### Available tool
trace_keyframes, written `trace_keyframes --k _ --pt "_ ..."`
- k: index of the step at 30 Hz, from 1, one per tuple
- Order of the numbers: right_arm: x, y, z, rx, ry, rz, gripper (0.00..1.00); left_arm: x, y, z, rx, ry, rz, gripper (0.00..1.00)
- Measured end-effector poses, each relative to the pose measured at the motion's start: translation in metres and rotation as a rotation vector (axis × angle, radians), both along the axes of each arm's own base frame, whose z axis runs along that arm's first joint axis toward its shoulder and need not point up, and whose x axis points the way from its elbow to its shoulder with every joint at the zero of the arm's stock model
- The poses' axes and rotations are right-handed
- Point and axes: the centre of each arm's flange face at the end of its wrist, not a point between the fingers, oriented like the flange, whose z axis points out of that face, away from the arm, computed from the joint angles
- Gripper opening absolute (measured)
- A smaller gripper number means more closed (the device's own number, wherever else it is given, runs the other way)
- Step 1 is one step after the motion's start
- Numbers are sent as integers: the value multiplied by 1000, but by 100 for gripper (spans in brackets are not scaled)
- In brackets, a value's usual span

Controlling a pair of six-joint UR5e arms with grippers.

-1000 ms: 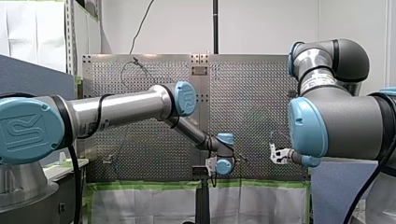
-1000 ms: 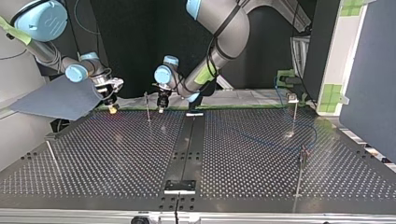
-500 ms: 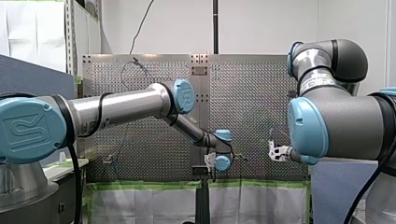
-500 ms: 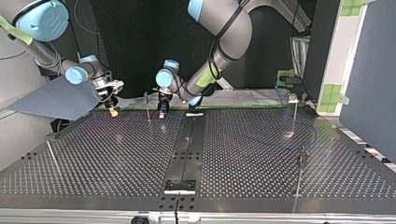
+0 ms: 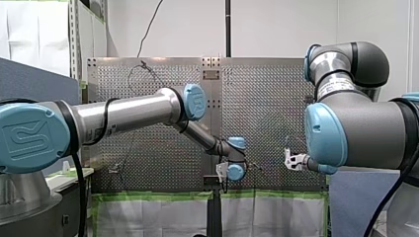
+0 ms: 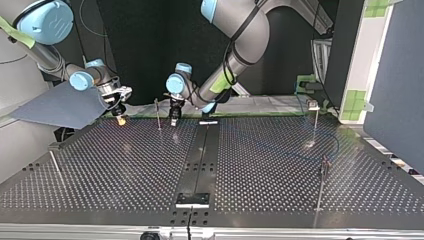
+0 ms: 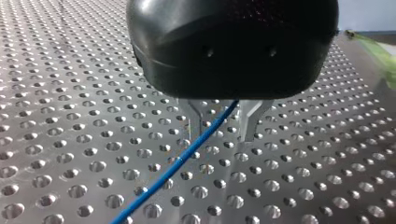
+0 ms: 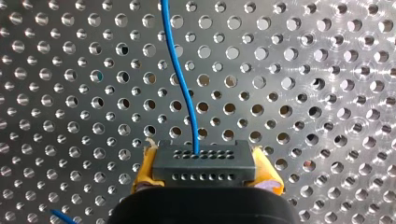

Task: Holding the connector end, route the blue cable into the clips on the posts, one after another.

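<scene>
While my right claw [image 8: 204, 175] pinches the connector [image 8: 203, 158] and my spread left claw [image 7: 222, 126] straddles the blue cable [image 7: 187, 156], its nine-o'clock post [image 6: 157, 114] seems unthreaded.

The left gripper [image 7: 222, 136] is held with fingers parted; the right gripper [image 8: 204, 173] is clamped on the connector [image 8: 203, 160].

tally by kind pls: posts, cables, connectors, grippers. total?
posts: 4
blue cable: 1
connector: 1
grippers, left gripper and right gripper: 2
total: 8
</scene>
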Motion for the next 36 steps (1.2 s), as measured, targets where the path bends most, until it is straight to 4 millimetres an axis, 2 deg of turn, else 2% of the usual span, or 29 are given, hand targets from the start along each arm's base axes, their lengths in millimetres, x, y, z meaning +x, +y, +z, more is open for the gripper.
trace_keyframes --k 6,8,9,11,12,13,14,20,30,36 --pt "-1 0 0 2 0 -1 0 -3 1 -2 39 9 5 46" --pt "-1 0 -1 2 0 -2 0 -3 0 -2 46 10 -4 53" --pt "-1 0 -1 3 0 -2 0 -4 0 -2 50 10 -10 53" --pt "-1 0 -1 3 0 -2 0 -5 -2 -2 56 10 -23 78" --pt "-1 0 -1 4 0 -2 0 -6 -3 -2 59 10 -33 78" --pt "-1 0 -1 4 0 -2 0 -6 -4 -2 62 11 -38 96" --pt "-1 0 -1 4 0 -2 0 -7 -4 -2 65 12 -42 100" --pt "-1 1 -2 7 0 -2 0 -12 -2 -6 126 38 -47 100" --pt "-2 1 -3 7 2 -3 0 -33 -6 -12 249 94 -78 100" --pt "-3 1 -4 8 4 -3 0 -43 -13 2 268 111 -94 100"
